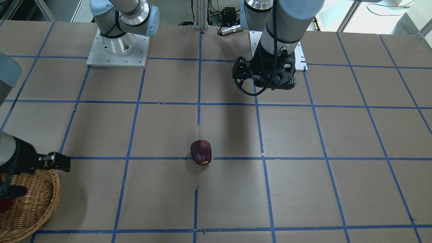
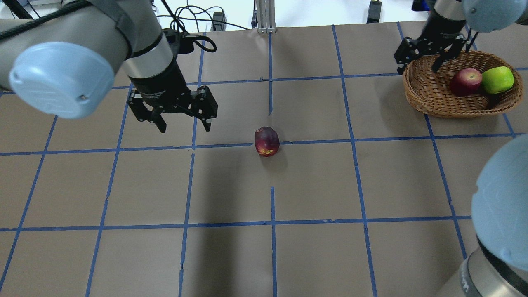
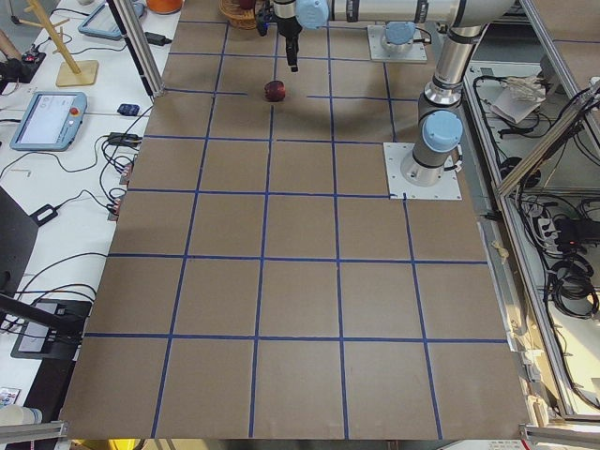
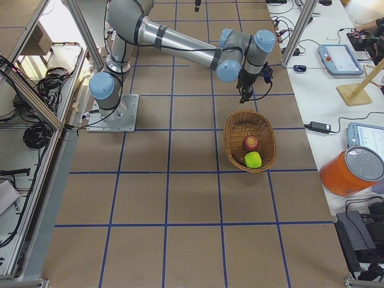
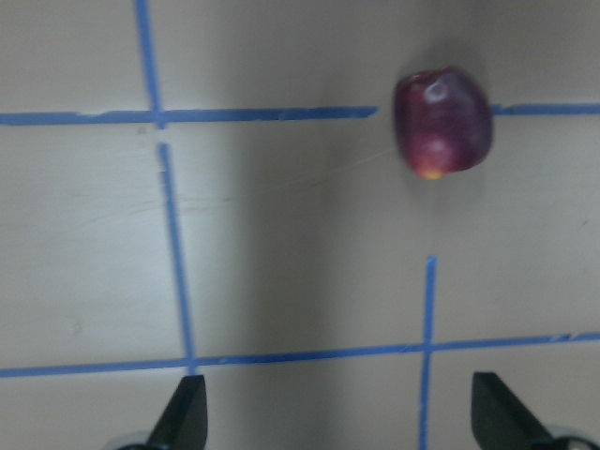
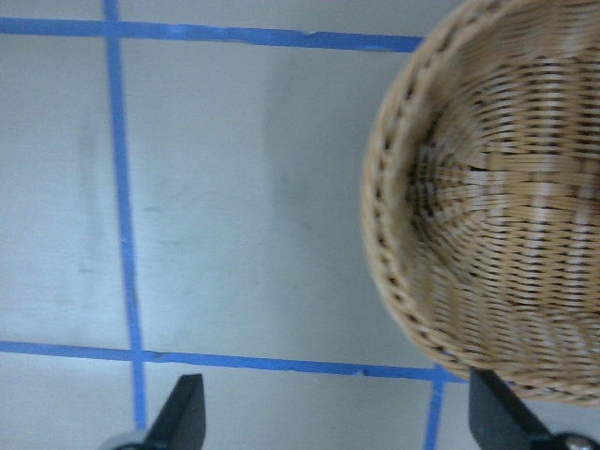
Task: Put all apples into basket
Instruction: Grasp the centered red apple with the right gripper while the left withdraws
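Note:
A dark maroon apple (image 2: 267, 141) lies alone on the table's middle, also in the front view (image 1: 201, 152) and the left wrist view (image 5: 442, 122). My left gripper (image 2: 185, 127) hangs open and empty above the table, left of that apple and apart from it; its fingers frame the wrist view (image 5: 342, 417). The wicker basket (image 2: 416, 99) stands far right and holds a red apple (image 2: 465, 81) and a yellow-green apple (image 2: 497, 79). My right gripper (image 2: 418, 68) is open and empty over the basket's left rim (image 6: 394, 234).
The table is brown paper with a blue tape grid (image 2: 272, 222). The arm bases (image 1: 118, 50) stand at the robot's edge. Cables and tablets (image 4: 339, 57) lie beyond the far edge.

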